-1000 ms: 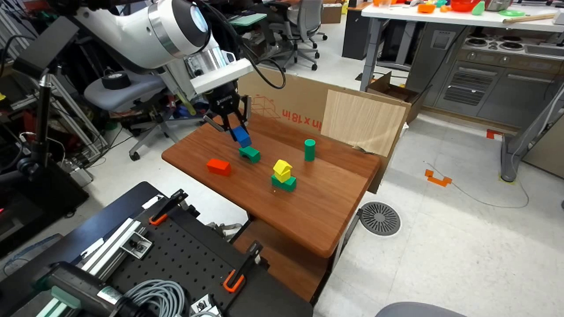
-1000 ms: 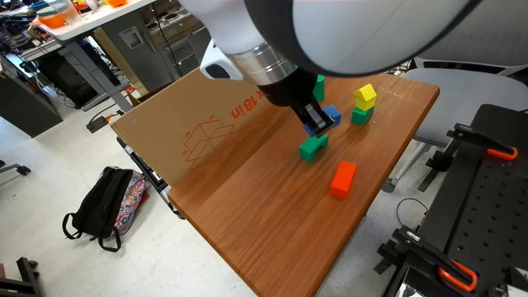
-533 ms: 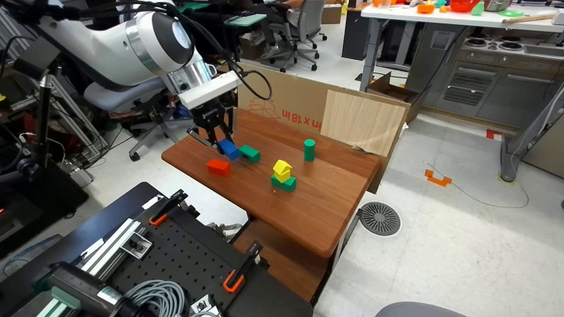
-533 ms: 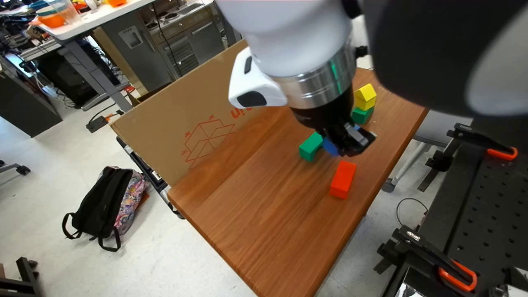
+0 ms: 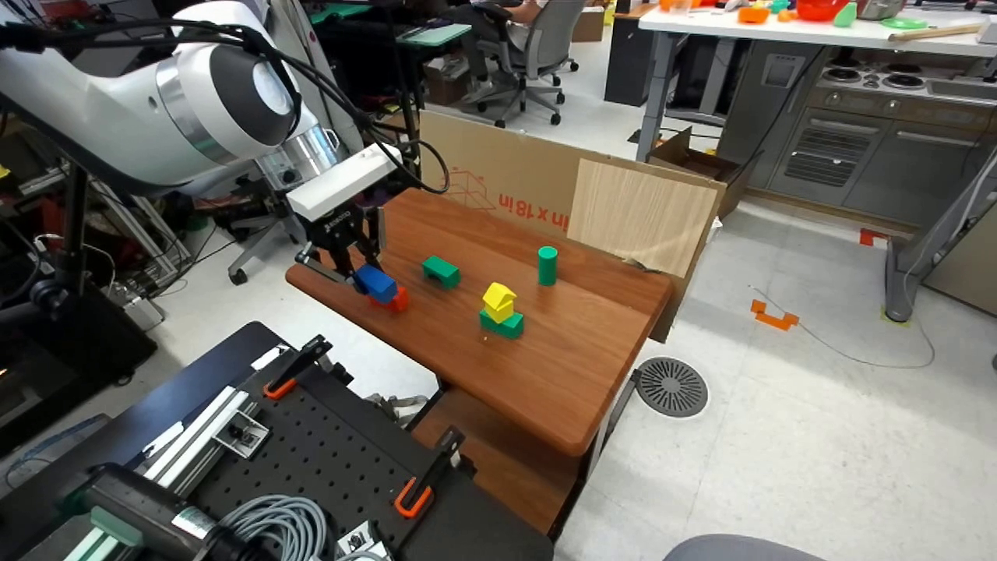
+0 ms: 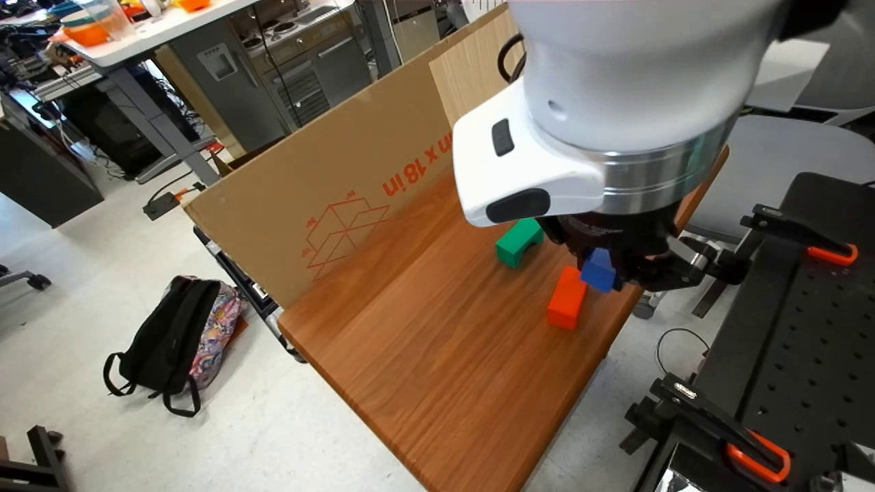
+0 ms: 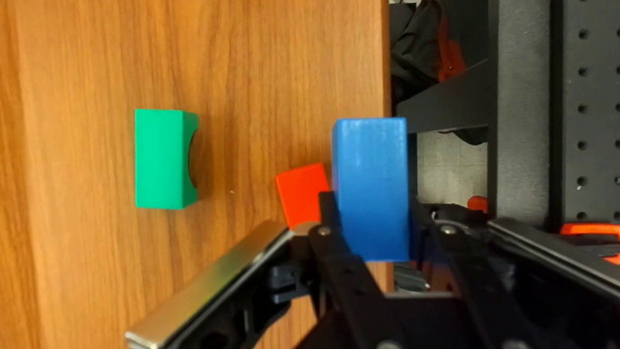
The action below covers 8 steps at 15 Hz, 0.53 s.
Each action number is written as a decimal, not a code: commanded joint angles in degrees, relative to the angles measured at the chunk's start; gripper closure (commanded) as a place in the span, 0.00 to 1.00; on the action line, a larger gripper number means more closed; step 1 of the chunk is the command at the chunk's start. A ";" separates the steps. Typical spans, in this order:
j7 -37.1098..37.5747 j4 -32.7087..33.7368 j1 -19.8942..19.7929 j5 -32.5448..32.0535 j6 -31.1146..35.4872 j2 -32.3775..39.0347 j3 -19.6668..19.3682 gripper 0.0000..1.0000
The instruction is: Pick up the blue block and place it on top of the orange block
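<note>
The blue block is held in the gripper, whose fingers grasp it from opposite sides above the tabletop. Just past it lies the orange block, flat on the wood; in the wrist view the blue block stands over toward the edge of the tabletop, and the two are turned slightly from each other. Whether they touch cannot be told. The step in hand looks like lining up for the placing. The next move probably calls for a small sideways shift inward from the edge, a slight turn to match, then a gentle lowering before the fingers let go. Farther off, the green arch rests apart, and beyond it stand the yellow pieces on a green block and the green cylinder.
</note>
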 commanded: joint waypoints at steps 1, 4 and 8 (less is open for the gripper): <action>-3.52 -2.21 -0.59 -1.37 5.19 -2.78 -0.04 0.92; -5.01 -1.55 -0.26 -3.10 6.67 -2.05 -0.42 0.92; -4.25 -1.08 0.00 -6.59 6.02 -1.16 -0.76 0.92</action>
